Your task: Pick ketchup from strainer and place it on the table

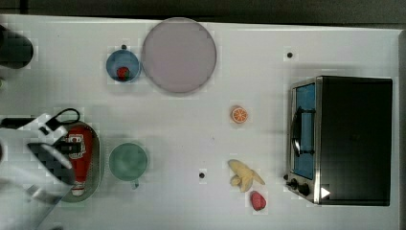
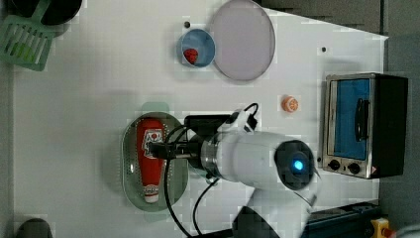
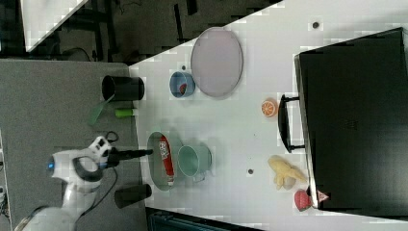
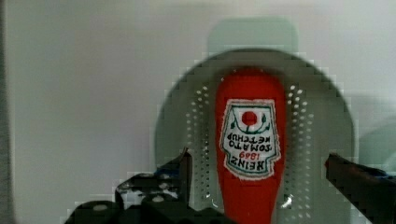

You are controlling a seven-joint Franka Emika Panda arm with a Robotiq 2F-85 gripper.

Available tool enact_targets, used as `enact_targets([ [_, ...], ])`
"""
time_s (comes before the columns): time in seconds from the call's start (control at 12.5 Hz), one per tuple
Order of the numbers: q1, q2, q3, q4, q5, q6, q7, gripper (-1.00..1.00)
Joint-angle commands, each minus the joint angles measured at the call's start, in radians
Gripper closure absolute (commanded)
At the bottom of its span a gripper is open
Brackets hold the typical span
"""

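The ketchup [image 4: 250, 140] lies flat along the length of the strainer [image 4: 322, 126]. The gripper [image 4: 257, 179] hangs over its label end with fingers [image 4: 180, 170] spread wide, one either side of the bottle's width, apparently not touching it yet. The table [image 1: 201, 134] beside the strainer offers room.

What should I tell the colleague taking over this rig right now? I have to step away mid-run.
Gripper: open, empty, fingers either side of the ketchup, above it.
Ketchup: lying flat in the strainer, label up, white cap toward the left view's bottom.
Strainer: on the table, beside the green cup.
Done: the arm is lined up over the bottle.
Left: close on it, lift it out, set it on bare table.
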Motion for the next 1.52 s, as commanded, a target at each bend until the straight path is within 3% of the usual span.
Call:
enact_targets([
  [0.08, 0.002, 0.086, -0.019, 0.005, -0.113, 0.054, 0.133, -1.00],
  [0.32, 0.018, 0.182, -0.043, 0.008, -0.221, 0.125, 0.200, -1.00],
  [0.64, 0.051, 0.272, -0.087, 0.029, -0.279, 0.186, 0.277, -1.00],
  [0.72, 0.061, 0.285, -0.098, 0.036, -0.282, 0.192, 0.277, -0.91],
  [0.96, 0.069, 0.287, -0.109, 0.043, -0.282, 0.204, 0.277, -0.20],
  [1.12, 0.059, 0.248, -0.089, 0.026, -0.279, 0.184, 0.277, -0.18],
  [1.28, 0.025, 0.166, -0.031, -0.015, -0.229, 0.152, 0.277, -0.18],
  [1.52, -0.049, 0.012, 0.058, -0.030, -0.054, 0.064, 0.277, -0.18],
])
